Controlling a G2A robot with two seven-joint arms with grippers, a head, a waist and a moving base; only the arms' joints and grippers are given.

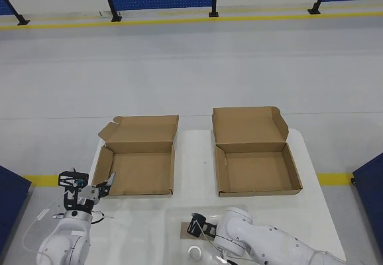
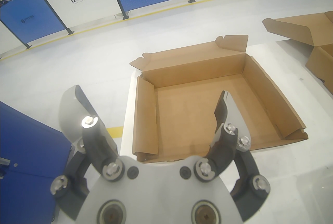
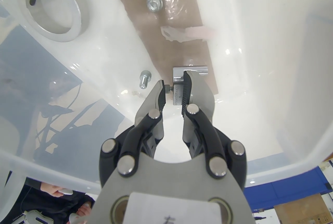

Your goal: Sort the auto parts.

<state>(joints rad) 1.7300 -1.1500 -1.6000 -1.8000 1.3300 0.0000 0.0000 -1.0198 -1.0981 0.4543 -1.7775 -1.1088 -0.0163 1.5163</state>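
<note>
My right gripper [image 3: 174,89] is down inside a clear plastic bin [image 3: 260,53] and is shut on a small metal block [image 3: 177,88]; one finger presses the block's face, the other its side stud. Loose in the bin lie a large metal ring [image 3: 52,7], a flange bolt [image 3: 154,3] and a small socket screw [image 3: 143,78]. From above, the ring [image 1: 195,252] shows beside the right arm [image 1: 251,238] at the table's near edge. My left gripper [image 2: 151,94] hangs open and empty at the near left corner of the left cardboard box [image 2: 208,110].
Two open, empty cardboard boxes stand side by side on the white table [image 1: 191,159]: the left box [image 1: 138,173] and the right box [image 1: 254,171]. A brown strip [image 3: 169,27] with a bit of tape lies under the bin. Blue panels flank the table.
</note>
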